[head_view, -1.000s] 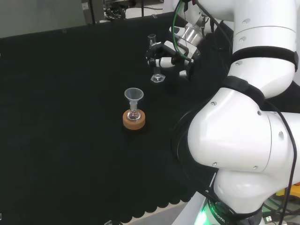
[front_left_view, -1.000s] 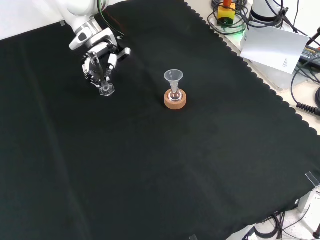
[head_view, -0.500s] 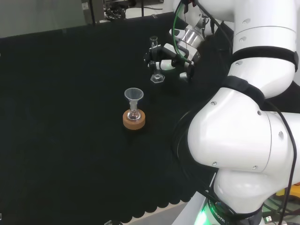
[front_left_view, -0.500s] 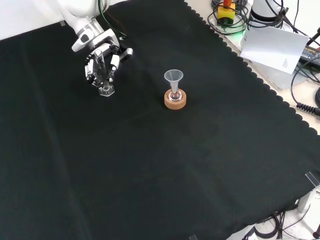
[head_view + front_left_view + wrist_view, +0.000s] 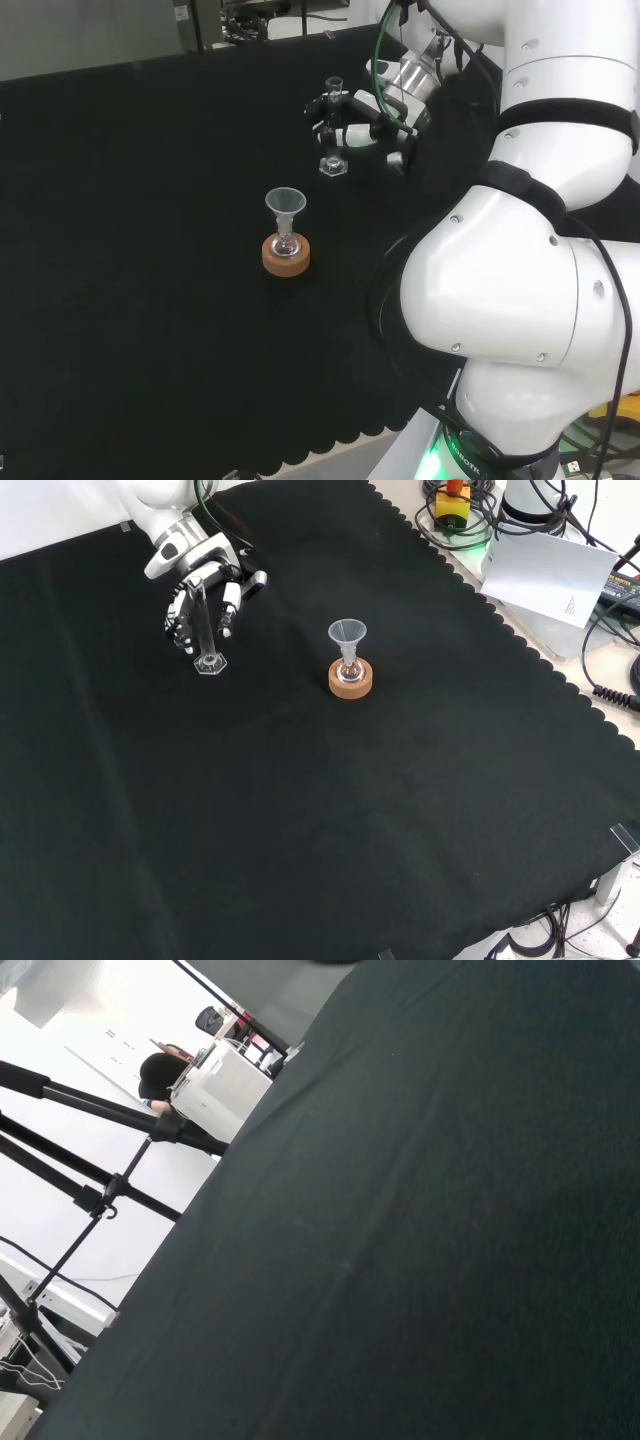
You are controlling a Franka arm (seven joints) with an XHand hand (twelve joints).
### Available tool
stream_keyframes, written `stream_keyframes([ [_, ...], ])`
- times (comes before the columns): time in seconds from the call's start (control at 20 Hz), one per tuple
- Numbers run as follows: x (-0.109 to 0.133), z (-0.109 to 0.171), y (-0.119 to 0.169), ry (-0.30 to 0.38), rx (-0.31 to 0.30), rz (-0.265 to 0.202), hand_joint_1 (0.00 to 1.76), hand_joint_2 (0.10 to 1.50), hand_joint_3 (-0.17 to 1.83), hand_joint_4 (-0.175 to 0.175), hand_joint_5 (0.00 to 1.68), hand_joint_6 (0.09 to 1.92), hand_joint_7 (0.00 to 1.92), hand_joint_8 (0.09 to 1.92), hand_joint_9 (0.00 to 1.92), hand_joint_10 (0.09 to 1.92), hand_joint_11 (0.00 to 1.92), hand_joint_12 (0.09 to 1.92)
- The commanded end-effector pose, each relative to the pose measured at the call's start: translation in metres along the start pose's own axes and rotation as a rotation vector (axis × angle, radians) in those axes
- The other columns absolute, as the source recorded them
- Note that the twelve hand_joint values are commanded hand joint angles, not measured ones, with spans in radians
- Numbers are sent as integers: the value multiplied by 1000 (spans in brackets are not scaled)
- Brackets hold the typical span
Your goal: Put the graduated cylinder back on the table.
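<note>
Clear graduated cylinder (image 5: 205,630) hard to make out, upright, base on the worktop (image 5: 300,810); robot hand (image 5: 200,590) spread wide around it, contact unclear. Nearby, a funnel (image 5: 347,633) sits in a flask (image 5: 349,670) on a cork ring (image 5: 351,681)

Front view: cylinder (image 5: 205,630) left of funnel (image 5: 347,635).

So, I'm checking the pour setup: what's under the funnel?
The funnel sits in a small glass flask on a cork ring. The ring hides the flask's bottom, so any contents can't be seen.
</note>
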State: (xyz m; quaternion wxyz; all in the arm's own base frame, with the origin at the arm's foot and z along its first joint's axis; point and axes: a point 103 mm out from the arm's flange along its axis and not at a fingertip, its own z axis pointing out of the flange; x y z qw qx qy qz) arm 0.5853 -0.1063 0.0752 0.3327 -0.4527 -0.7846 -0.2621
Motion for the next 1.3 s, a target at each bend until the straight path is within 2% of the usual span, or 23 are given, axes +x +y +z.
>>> stream_keyframes([
  [0.05,11,-16,-8,-24,-32,34,902,995,-175,-50,447,392,448,640,727,386,463,1286],
  [0.25,27,-39,-15,-76,-65,56,874,977,-175,-50,428,298,343,656,576,523,375,1321],
  [0.5,56,-73,-26,-153,-121,88,867,971,-175,-48,408,232,262,652,483,581,301,1348],
  [0.65,75,-98,-37,-194,-166,127,863,970,-175,-47,393,182,199,652,425,614,243,1369],
  [0.85,104,-126,-56,-277,-221,171,860,968,-175,-46,392,149,169,653,391,636,213,1376],
  [1.0,134,-139,-75,-344,-269,183,858,968,-175,-47,387,141,161,652,379,637,203,1377],
  [1.3,192,-147,-106,-451,-265,214,857,967,-175,-48,383,132,159,653,373,640,197,1379],
])
